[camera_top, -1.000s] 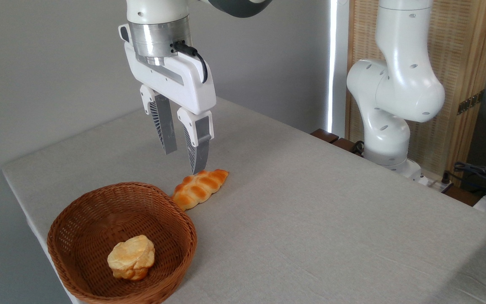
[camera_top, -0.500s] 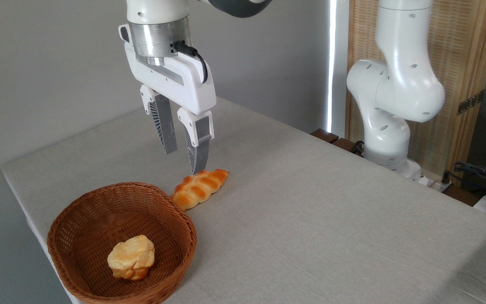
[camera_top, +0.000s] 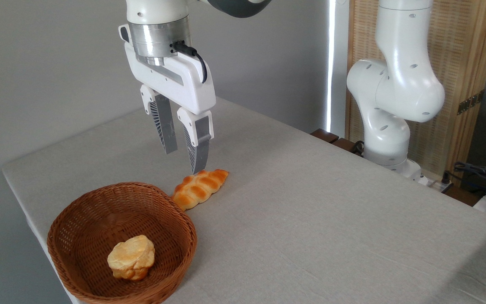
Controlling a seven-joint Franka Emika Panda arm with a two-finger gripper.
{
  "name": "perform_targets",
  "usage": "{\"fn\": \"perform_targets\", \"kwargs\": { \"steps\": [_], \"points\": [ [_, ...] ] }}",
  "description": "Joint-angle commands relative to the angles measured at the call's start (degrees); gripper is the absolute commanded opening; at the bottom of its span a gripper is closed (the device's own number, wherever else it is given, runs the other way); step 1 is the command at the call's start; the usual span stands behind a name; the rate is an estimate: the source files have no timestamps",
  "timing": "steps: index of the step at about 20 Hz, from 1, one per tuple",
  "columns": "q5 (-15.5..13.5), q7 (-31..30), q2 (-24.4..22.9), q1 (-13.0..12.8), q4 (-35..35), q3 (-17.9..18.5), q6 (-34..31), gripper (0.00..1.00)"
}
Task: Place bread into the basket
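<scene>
Barely anything is changed since a second ago: the gripper (camera_top: pixel 182 162) is shifted by a hair at most, and nothing on the table (camera_top: pixel 310 219) is disturbed. From the one fixed camera, the fingers are seen parted to their full gap with nothing held between them, hung well above the far end of the bread (camera_top: pixel 200 188). The bread is left lying on the cloth, its near tip just beside the rim of the basket (camera_top: pixel 99 198); whether it touches cannot be told. A pale bun (camera_top: pixel 132 257) is already seen inside the basket. A pause above the loaf is suggested, so the descent and the pinch are judged yet to be made.
</scene>
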Motion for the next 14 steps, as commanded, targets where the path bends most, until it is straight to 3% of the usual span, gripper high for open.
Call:
{"fn": "perform_targets", "kwargs": {
  "steps": [1, 14],
  "points": [
    [-0.1, 0.0, 0.0, -0.2, 0.4, 0.3, -1.5, 1.0],
    [-1.0, -0.8, -0.2, -2.0, -3.3, -0.3, 1.2, 1.0]
  ]
}}
